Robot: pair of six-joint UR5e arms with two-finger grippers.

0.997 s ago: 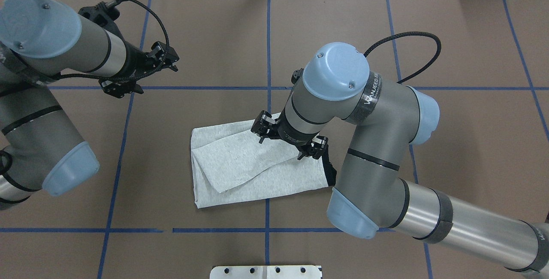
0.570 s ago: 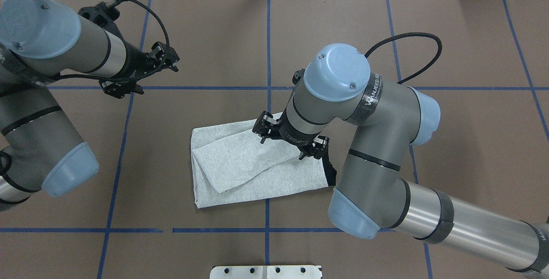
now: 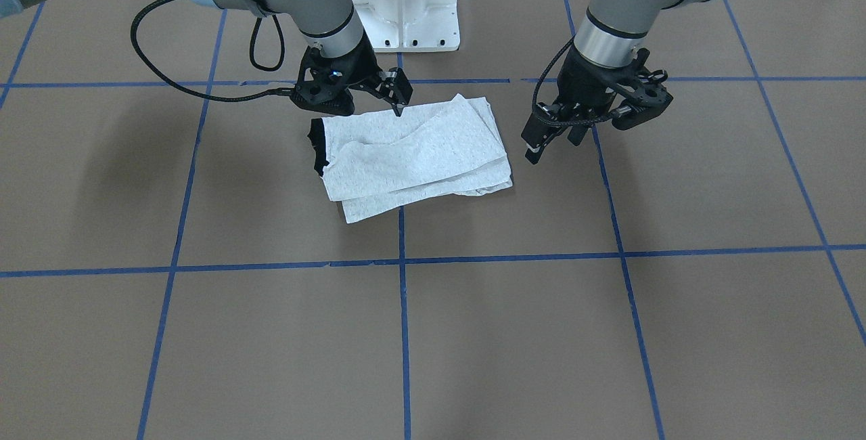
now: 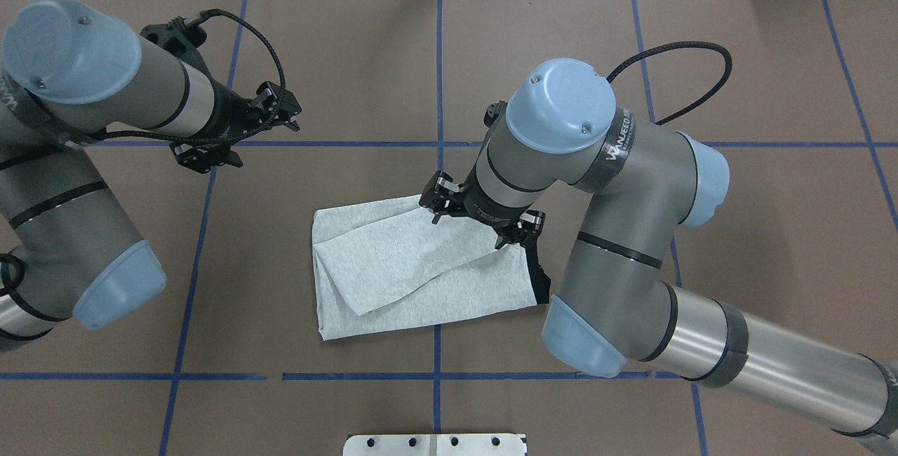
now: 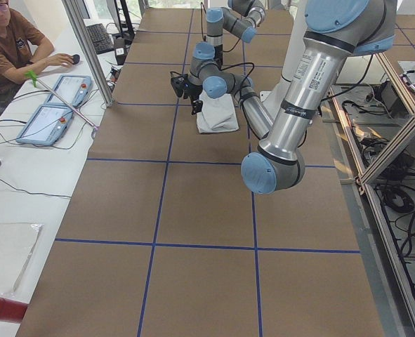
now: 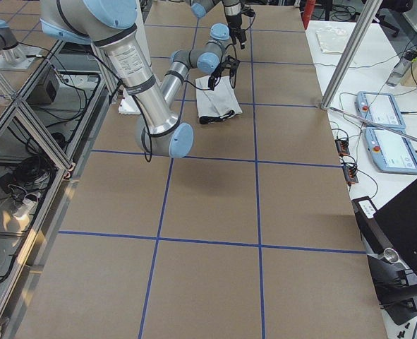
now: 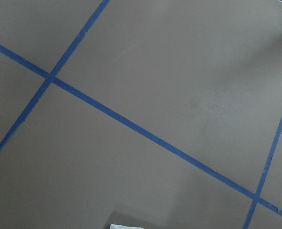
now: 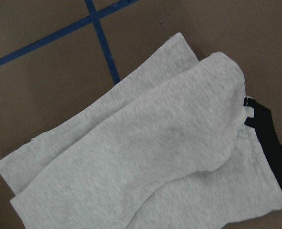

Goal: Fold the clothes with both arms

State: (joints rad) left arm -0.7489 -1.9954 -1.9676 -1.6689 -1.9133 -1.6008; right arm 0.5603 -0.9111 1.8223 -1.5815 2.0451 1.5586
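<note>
Folded T-shirt [image 4: 421,273] on the bench [image 4: 701,231] looks soft and light, likely best pinched at an edge; right tool [image 4: 468,233] spread wide, empty, over its 1 o'clock corner; left tool [image 4: 247,137] open, empty.

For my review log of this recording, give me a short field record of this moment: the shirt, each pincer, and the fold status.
garment: grey T-shirt, folded into a layered rectangle, lying flat on the brown table
collar: black collar showing at the end toward the robot's right
right pincer: open, above the shirt's far edge near the collar end, clamping nothing
left pincer: open, empty, over bare table away from the shirt
fold status: several folds done
</note>
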